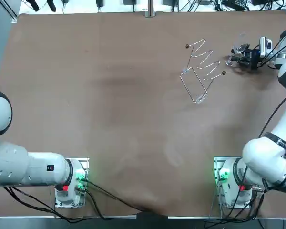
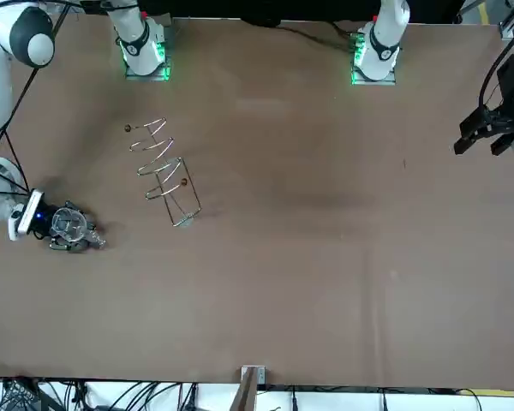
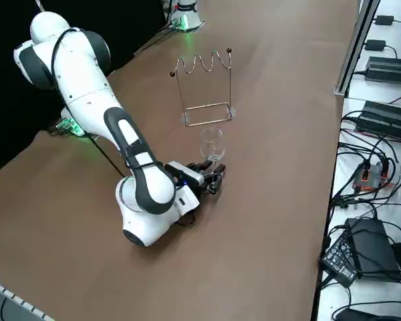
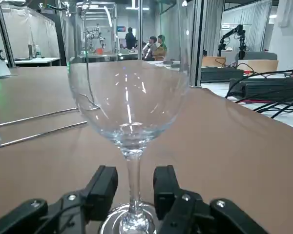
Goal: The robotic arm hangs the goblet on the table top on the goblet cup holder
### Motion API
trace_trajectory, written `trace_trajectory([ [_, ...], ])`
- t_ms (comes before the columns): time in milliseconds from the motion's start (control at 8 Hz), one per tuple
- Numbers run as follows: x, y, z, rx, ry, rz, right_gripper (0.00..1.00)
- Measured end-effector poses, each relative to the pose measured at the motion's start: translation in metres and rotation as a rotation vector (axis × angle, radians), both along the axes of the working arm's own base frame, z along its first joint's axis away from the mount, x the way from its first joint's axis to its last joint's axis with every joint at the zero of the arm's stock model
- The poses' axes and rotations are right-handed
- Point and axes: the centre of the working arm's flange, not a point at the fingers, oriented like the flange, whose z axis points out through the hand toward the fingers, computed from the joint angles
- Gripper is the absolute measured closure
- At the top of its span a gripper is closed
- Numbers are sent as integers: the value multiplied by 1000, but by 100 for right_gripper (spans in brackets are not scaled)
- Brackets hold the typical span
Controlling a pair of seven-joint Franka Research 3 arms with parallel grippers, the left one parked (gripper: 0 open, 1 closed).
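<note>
A clear goblet (image 4: 129, 102) stands upright on the brown table, near its far right edge in the top view (image 1: 238, 49). My right gripper (image 4: 134, 187) lies low on the table with one finger on each side of the stem, just above the foot. A small gap shows between each finger and the stem, so the gripper is open. The wire goblet holder (image 1: 200, 71) stands a short way to the goblet's left, with its zigzag top rail and rectangular base (image 3: 207, 87). From the side, the goblet (image 3: 212, 144) is between my gripper (image 3: 217, 177) and the holder.
The table edge runs close to the goblet on the right (image 3: 334, 134), with cables and power units beyond it. My right arm's elbow (image 3: 147, 194) is raised high over the table behind the gripper. People stand far off in the room.
</note>
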Motion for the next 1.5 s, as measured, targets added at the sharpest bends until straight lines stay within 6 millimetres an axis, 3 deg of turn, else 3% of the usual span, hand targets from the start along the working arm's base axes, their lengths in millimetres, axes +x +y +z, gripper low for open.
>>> trace_trajectory([
  [750,-1,0,-2,2,-4,2,68],
  [875,-1,0,-3,3,-2,0,81],
  [1125,-1,0,-4,10,7,-9,91],
  [1500,3,-1,0,20,64,-25,91],
])
